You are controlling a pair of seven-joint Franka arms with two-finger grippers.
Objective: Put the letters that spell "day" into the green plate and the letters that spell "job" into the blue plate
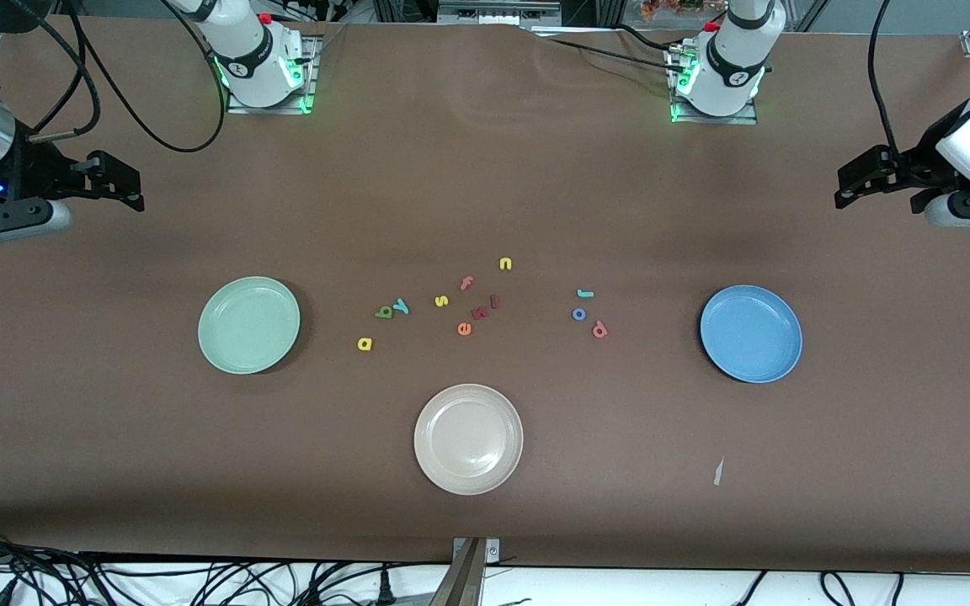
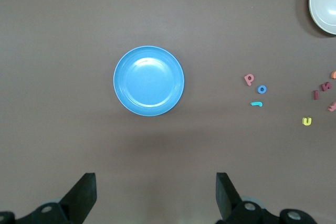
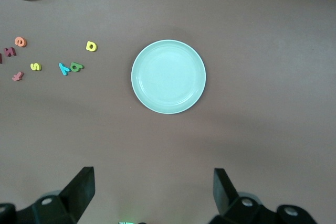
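The green plate (image 1: 249, 324) (image 3: 168, 76) lies bare toward the right arm's end, the blue plate (image 1: 751, 333) (image 2: 148, 81) bare toward the left arm's end. Beside the green plate lie the dark green d (image 1: 383, 312), teal y (image 1: 402, 306) and yellow a (image 1: 365, 342). Toward the blue plate lie the teal j (image 1: 585, 294), blue o (image 1: 579, 314) and pinkish p (image 1: 599, 330). My right gripper (image 1: 127, 187) (image 3: 152, 177) hangs open and empty over its end of the table. My left gripper (image 1: 849, 187) (image 2: 155, 182) hangs open and empty over the other end.
A beige plate (image 1: 468, 438) sits nearer the front camera, midway between the two plates. Between the two letter groups lie a yellow s (image 1: 441, 300), pink f (image 1: 466, 283), yellow n (image 1: 505, 263), orange e (image 1: 464, 328) and two dark red letters (image 1: 485, 309).
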